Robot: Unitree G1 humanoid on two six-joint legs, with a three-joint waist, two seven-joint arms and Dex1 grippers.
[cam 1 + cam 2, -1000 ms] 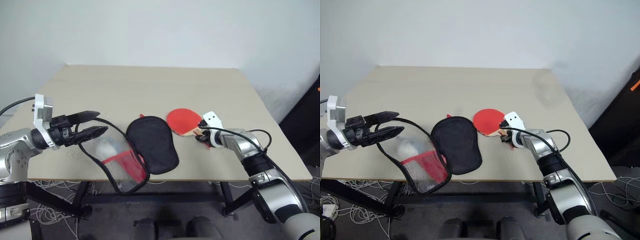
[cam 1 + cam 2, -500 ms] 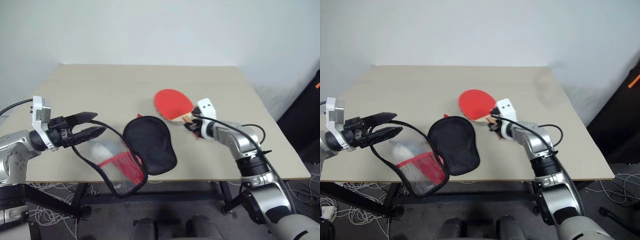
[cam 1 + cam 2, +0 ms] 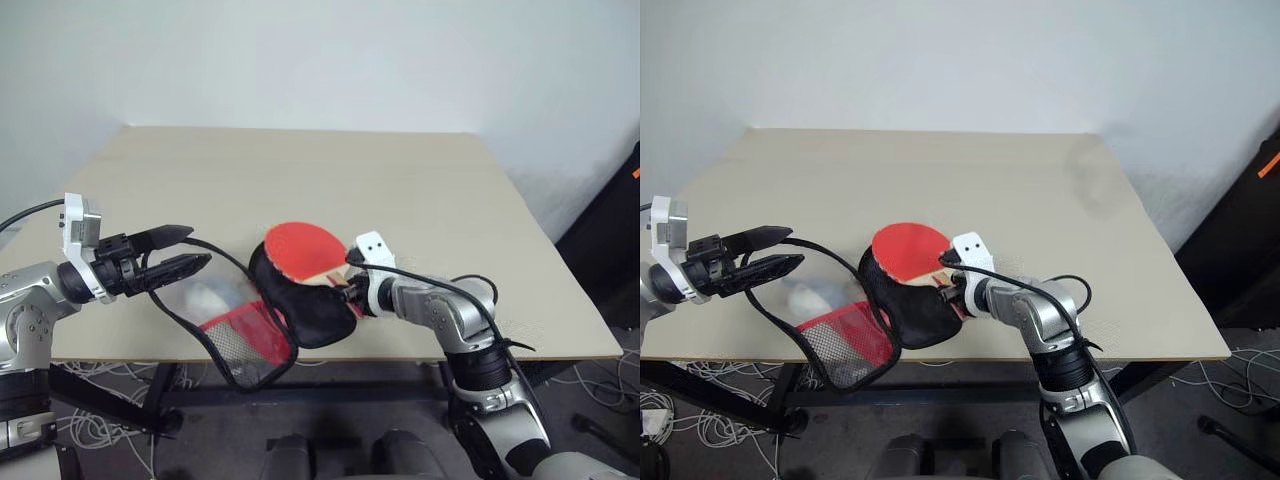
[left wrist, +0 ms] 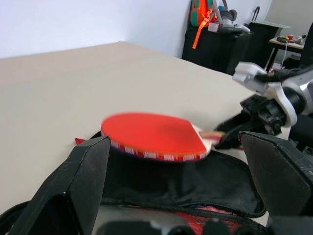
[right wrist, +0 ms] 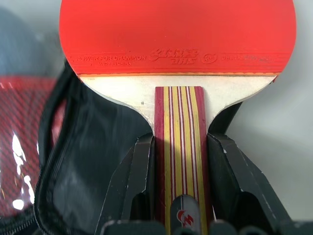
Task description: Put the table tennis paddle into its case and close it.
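The table tennis paddle (image 3: 297,248), red-faced with a striped wooden handle (image 5: 179,147), hovers tilted over the black-lined half of the case (image 3: 312,312). My right gripper (image 3: 351,291) is shut on the handle, one finger (image 5: 139,171) on each side. The case lies unzipped near the table's front edge. Its red mesh half (image 3: 246,336) hangs off that edge, held up by the black zip edge looped over my left gripper (image 3: 200,244). That gripper is open, its fingers (image 4: 83,181) spread wide to the left of the case.
A small white lumpy wad (image 3: 207,298) lies on the table behind the raised mesh half. The beige table (image 3: 300,170) stretches back to a white wall. Cables lie on the floor under the front edge.
My right gripper has carried the paddle left and toward the front edge, from right of the case to over its black lining. The left gripper and the case stayed put.
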